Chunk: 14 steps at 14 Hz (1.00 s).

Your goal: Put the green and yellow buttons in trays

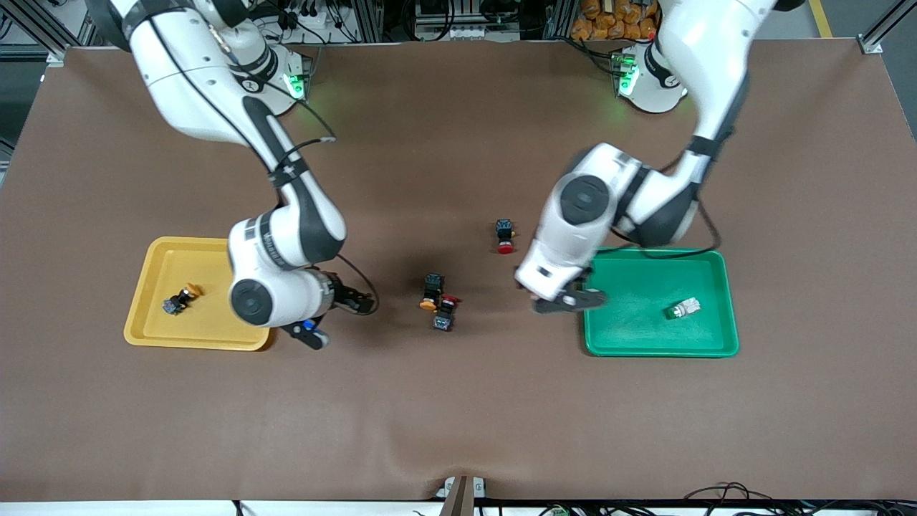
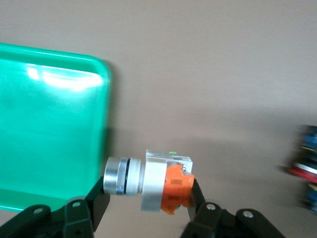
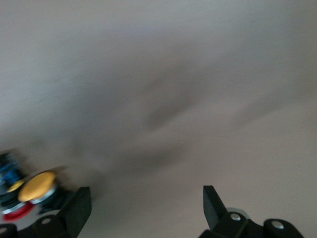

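Observation:
My left gripper is shut on a white-bodied button with a metal ring and an orange part, gripped end to end. In the front view it hangs over the table at the green tray's edge that faces mid-table. A white and green button lies in that tray. One dark button with a yellow cap rests in the yellow tray. My right gripper is open and holds nothing, low over the table beside the yellow tray. Another yellow-capped button lies mid-table.
A red-capped button touches the yellow-capped one mid-table. A second red-capped button lies farther from the front camera, toward the left arm's end. The brown table top is smooth near the front edge.

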Tool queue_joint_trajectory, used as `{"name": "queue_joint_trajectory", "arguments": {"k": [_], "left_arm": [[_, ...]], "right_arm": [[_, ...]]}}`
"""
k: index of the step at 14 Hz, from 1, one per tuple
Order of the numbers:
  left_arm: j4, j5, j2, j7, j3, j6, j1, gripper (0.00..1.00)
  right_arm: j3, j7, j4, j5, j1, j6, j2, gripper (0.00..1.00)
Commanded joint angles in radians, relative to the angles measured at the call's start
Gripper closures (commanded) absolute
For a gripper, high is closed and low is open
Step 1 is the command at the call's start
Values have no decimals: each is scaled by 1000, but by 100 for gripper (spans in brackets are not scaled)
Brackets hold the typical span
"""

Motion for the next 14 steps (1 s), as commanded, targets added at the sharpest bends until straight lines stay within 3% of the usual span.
{"name": "queue_joint_trajectory", "arguments": {"k": [1,5,8,9,10,11,12,14], "left_arm": [[-103,10,-39,73,-11,12,104,100],[-136,10,4,172,-12,18,233,100],[-172,10,34,189,-11,62,260,99],[-176,10,47,189,-11,76,278,79],[-180,10,53,189,-12,82,281,52],[-183,10,59,189,-12,88,280,8],[-183,10,55,190,-12,90,281,0],[-180,10,39,195,-12,87,280,0]], "right_arm": [[-8,5,-10,0,90,117,-15,0],[-8,-81,-13,-8,159,217,-7,0],[-10,-130,-21,-49,201,237,-2,0],[-8,-130,-27,-72,204,248,2,0],[-10,-125,-30,-83,211,257,10,0],[-10,-121,-30,-91,221,268,15,0],[-10,-116,-30,-103,234,281,28,0],[-15,-95,-38,-113,251,321,47,0]]}}
